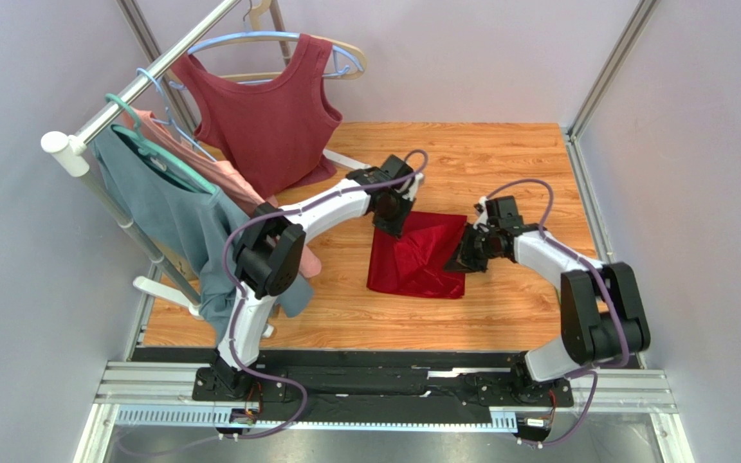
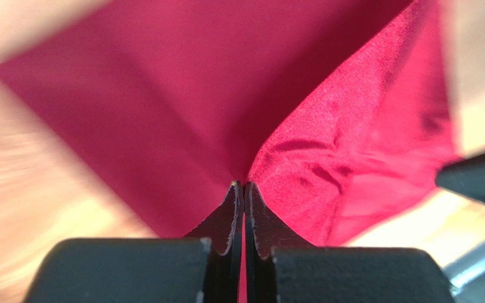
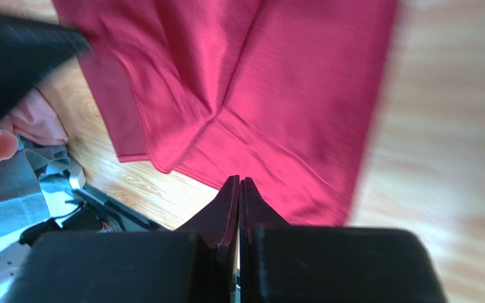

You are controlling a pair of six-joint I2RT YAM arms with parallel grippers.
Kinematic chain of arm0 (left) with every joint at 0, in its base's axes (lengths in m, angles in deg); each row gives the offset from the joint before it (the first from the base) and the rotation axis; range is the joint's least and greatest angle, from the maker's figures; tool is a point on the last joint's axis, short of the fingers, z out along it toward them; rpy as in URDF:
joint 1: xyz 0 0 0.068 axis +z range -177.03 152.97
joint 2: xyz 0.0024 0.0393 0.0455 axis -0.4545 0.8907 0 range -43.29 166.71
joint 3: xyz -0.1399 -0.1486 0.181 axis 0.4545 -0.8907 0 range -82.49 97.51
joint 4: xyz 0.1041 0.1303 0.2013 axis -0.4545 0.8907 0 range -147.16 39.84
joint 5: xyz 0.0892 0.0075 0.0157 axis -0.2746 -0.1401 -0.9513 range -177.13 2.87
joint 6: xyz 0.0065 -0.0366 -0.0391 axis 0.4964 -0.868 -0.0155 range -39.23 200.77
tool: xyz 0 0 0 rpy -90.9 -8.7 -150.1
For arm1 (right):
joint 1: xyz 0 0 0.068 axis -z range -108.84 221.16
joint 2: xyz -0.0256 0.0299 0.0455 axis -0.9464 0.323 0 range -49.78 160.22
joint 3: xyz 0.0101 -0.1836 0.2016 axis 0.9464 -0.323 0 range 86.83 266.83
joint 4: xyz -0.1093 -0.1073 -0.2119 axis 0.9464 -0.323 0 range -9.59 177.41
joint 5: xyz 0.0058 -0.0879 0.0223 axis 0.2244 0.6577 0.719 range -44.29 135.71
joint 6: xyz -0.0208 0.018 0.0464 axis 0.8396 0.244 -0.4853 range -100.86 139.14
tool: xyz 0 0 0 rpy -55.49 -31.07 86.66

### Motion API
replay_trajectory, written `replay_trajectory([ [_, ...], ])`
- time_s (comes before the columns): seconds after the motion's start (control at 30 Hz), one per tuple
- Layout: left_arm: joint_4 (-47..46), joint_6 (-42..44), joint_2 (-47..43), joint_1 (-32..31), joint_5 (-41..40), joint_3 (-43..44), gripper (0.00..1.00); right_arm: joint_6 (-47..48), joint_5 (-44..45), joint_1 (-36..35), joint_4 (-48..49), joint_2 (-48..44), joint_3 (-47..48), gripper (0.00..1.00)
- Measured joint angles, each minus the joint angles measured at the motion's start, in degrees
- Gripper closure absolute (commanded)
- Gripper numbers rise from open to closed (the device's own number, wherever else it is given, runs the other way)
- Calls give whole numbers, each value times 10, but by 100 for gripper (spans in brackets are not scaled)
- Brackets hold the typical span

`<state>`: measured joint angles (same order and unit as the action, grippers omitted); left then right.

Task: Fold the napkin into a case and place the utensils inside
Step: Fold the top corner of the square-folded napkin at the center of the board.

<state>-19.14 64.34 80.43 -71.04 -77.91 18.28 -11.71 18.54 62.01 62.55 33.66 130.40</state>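
Nearest you, two arms rise from the front rail, and both reach in over the wooden table (image 1: 529,154). You have one napkin (image 1: 418,256) in play: a bright crimson cloth lying partly folded and rumpled in the middle of the table, between the two claws.

Your right claw (image 3: 239,183) has its two fingers pressed fully together at the napkin's right edge. You cannot tell from its wrist view whether any cloth is caught between them.

Your left claw (image 2: 244,188) sits at the napkin's far left corner, its two fingers also closed tight. Here the cloth tents up to the tips and a sliver of red shows between them, so it has a pinch of the napkin.

Farther back on the left, one clothes rail (image 1: 142,82) carries three garments: a teal top (image 1: 157,203), a pink one (image 1: 225,178) and a maroon sleeveless top (image 1: 268,121).
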Motion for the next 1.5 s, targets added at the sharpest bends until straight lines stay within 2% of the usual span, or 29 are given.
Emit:
replay_trajectory([
  [0.17,44,35,6,51,-30,50,100,-9,-1,-43,14,79,52,100],
  [0.37,55,60,24,54,-50,111,100,-13,3,-58,15,136,108,100],
  [0.9,59,83,84,55,-89,131,100,-23,18,-65,15,152,128,100],
  [1.1,64,97,99,55,-112,167,100,-24,37,-65,9,152,138,100],
  [1.5,70,118,126,55,-139,190,100,-25,56,-56,-1,178,212,100],
])
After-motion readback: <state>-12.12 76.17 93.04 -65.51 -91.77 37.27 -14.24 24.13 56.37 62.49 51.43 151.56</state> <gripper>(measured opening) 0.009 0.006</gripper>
